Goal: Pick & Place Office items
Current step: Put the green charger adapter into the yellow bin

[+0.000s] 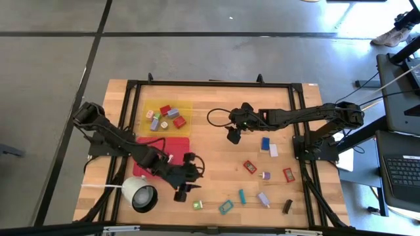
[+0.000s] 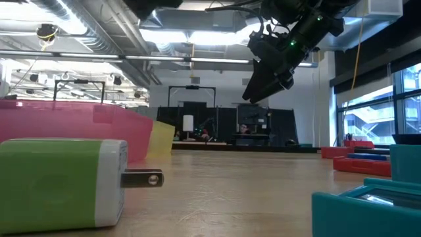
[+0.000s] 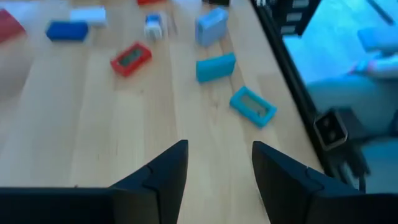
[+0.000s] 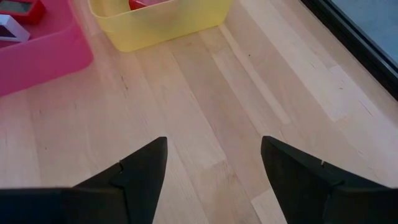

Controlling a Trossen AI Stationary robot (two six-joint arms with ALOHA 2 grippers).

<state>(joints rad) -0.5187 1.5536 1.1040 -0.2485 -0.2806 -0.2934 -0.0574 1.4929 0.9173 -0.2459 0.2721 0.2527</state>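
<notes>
I see my left gripper (image 1: pixel 182 193) part open and empty beside the red tray (image 1: pixel 172 142); right gripper (image 1: pixel 233 136) part open, empty, mid-table.

I work in a robotics lab, a big open industrial hall. My wooden table (image 1: pixel 216 131) sits inside a black metal frame (image 1: pixel 210 84) on a grey concrete floor (image 1: pixel 52 65). Level across the table I see exposed ceiling ducts (image 2: pixel 85 29), strip lights, tall windows (image 2: pixel 368 112) and another black rig (image 2: pixel 194 112) far off. A laptop (image 1: pixel 401 174) stands on a stand beside me.
</notes>
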